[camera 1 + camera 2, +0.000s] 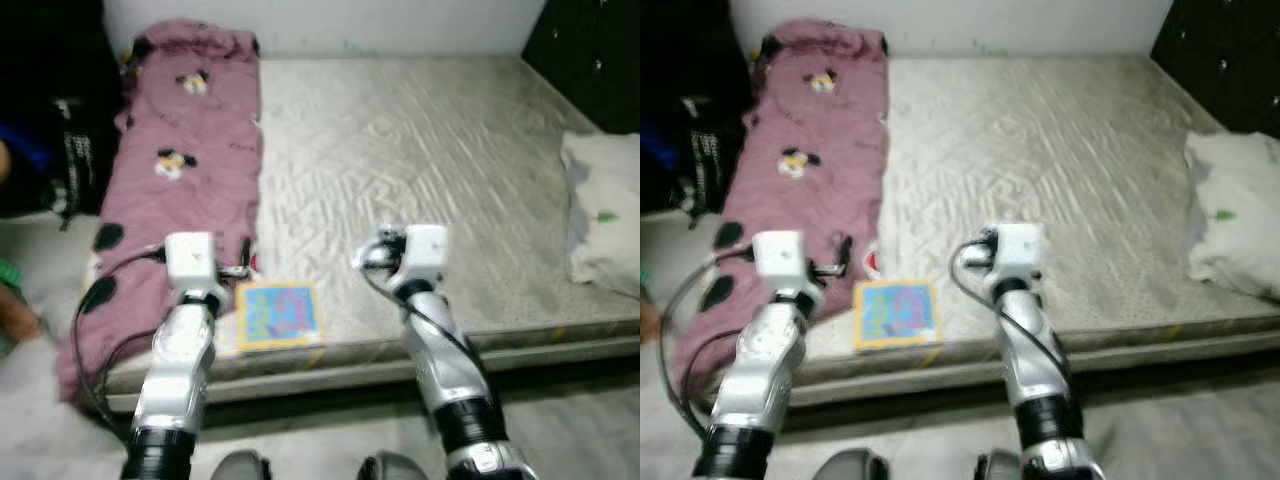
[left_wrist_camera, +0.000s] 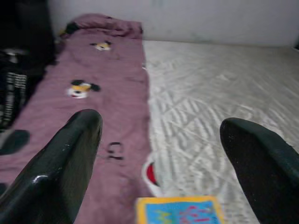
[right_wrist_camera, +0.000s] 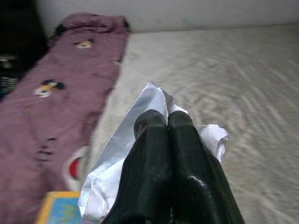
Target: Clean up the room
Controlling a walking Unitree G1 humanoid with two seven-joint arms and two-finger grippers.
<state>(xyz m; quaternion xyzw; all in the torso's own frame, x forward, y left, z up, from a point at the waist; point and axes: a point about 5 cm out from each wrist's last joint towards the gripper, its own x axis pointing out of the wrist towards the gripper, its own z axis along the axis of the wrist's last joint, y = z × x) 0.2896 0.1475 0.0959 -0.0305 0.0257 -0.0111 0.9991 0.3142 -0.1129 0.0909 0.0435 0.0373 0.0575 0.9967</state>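
Observation:
A bare grey mattress lies before me. A pink cartoon-print blanket runs along its left side. A colourful book lies flat near the front edge. My left gripper hovers open above the blanket's edge, just behind the book, with nothing between its fingers. My right gripper is shut on a crumpled white and silver wrapper, held above the mattress to the right of the book. In the left eye view, the wrapper shows in front of the right wrist.
A white pillow lies at the mattress's right edge. Black bags stand left of the bed and dark furniture at the back right. A small red and white patch shows at the blanket's edge.

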